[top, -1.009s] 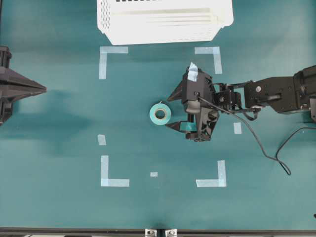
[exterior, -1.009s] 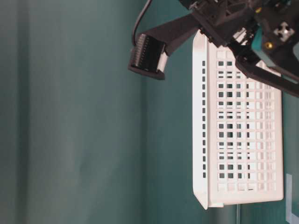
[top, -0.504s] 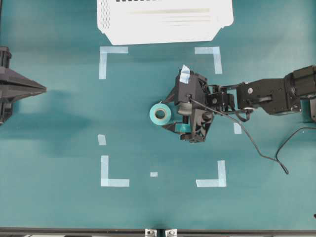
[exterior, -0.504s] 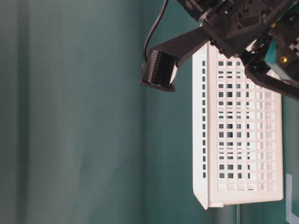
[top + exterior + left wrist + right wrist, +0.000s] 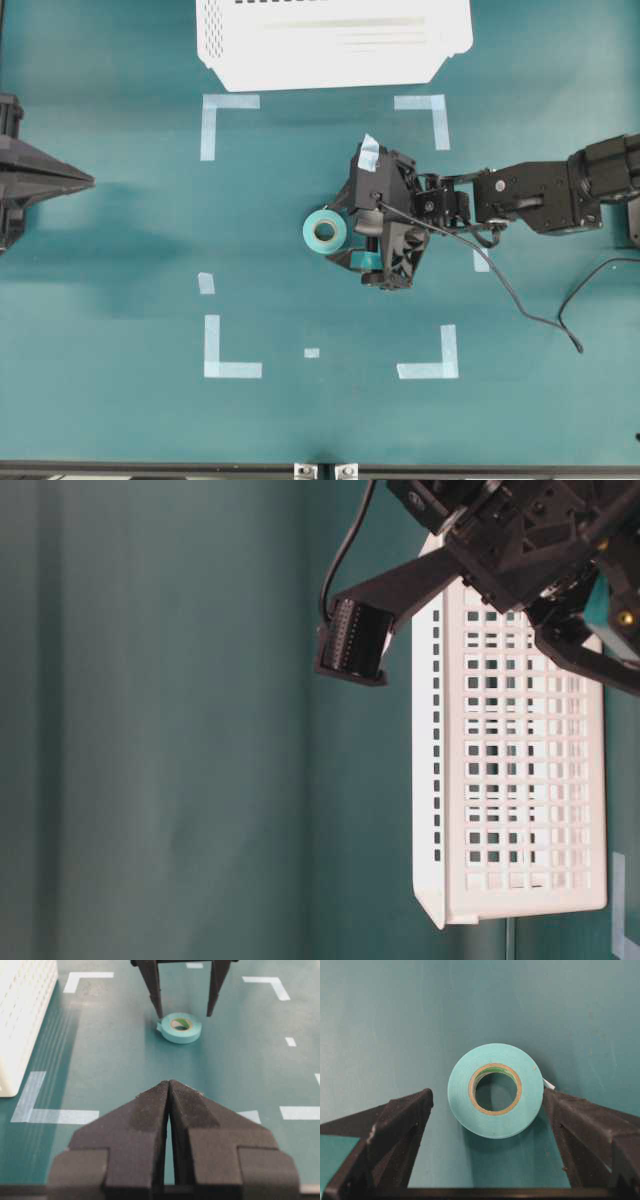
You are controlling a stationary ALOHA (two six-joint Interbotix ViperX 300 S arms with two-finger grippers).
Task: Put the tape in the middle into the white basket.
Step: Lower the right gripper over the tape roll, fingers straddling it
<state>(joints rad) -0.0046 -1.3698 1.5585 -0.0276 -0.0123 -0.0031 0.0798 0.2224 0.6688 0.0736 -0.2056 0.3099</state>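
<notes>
A teal table [image 5: 120, 420] carries the tape [image 5: 324, 231], lying flat near its middle inside four pale tape corner marks [image 5: 217, 120], a few short tape strips [image 5: 206, 283], and the white basket [image 5: 330, 45] at the far edge.

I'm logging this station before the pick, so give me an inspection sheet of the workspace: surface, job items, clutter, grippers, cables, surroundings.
Surface: teal table with pale tape corner marks and short strips.
Job's things: tape lies flat in the middle, ring up; white basket stands at the far edge, nothing visible inside.
Clutter: nothing seen.
Grippers: right gripper open, fingers either side of the tape; whether the right-hand fingertip touches the roll cannot be told. Left gripper shut, parked at the left edge, away from the tape.
Cables: black cable trails over the table from the right arm.
Surroundings: nothing seen.
</notes>
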